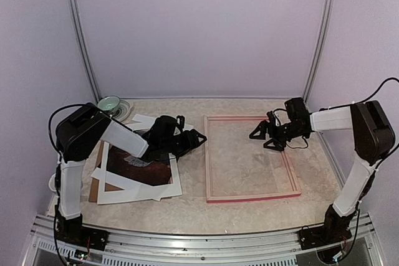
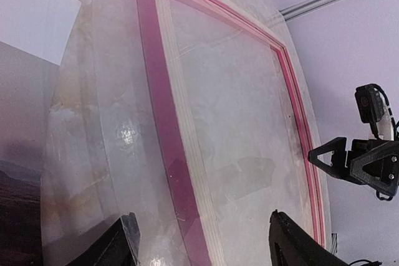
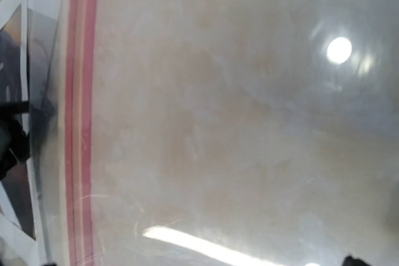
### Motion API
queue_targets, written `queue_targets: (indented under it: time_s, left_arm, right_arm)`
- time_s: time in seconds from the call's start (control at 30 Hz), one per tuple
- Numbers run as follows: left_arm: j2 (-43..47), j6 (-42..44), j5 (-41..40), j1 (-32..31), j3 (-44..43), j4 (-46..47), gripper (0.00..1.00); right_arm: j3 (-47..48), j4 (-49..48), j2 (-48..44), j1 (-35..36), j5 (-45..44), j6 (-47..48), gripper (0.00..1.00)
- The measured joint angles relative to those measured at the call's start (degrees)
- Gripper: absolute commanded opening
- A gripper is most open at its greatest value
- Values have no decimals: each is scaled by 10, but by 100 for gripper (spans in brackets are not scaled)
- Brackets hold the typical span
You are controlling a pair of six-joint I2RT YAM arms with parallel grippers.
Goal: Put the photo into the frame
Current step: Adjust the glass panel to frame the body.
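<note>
Top view: left pincer (image 1: 192, 134) has its jaws apart with nothing in them, hanging over the gap between the paper pile and the frame (image 1: 252, 197). The frame's near rail is just ahead of its tips. The frame lies flat on the table (image 1: 187, 219), pale wood up, pink on the outer edge. The photo (image 1: 140, 167) is behind that pincer on the wrist side. It lies flat with the white mat (image 1: 137, 191) on top, so only the window area shows. A brown backing board (image 1: 93, 186) sticks out on the pile's side away from the pincer. Right pincer (image 1: 260, 138) is spread and empty over the frame's far corner, well apart from the photo.

Left wrist view: both fingers (image 2: 121, 247) sit at the bottom edge with a wide gap and nothing clamped. The pink-sided rail runs straight ahead between them. The right pincer shows beyond the frame, open. A dark patch off to the left is probably the photo, but that can't be confirmed.

Right wrist view: its own fingers are barely in shot, so its state isn't readable here. A frame rail lies off to the left, and what's beyond it is too blurred to sort.

Handling, as a judgement: the photo is a thin, light, floppy print that creases easily and may be slick. It is pinned under the mat and flat on the board, so there's no way under it from above. The mat should come off first, then the photo gets pinched at a free corner or an overhanging edge. The frame is stiff and light, and its rails are the place to grip.
</note>
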State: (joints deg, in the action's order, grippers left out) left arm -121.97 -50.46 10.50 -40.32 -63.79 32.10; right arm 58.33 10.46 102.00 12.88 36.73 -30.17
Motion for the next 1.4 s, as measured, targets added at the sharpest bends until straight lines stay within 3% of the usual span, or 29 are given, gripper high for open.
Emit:
queue_targets:
  time_s: [0.27, 0.43, 0.53, 0.97, 1.4]
  left_arm:
    - [6, -15, 26, -2, 33, 14, 55]
    - [21, -28, 42, -6, 53, 26, 19]
    - [22, -39, 56, -6, 58, 42, 9]
    - [22, -57, 93, 1, 72, 101, 8]
    - [23, -63, 137, 7, 105, 227, 7]
  right_arm:
    - [2, 36, -28, -5, -38, 28, 99]
    - [1, 43, -28, -12, -51, 37, 99]
    - [-1, 45, -28, -17, -56, 38, 99]
    - [-27, 47, -28, -31, -59, 46, 99]
    - [-27, 37, -23, -45, -57, 46, 99]
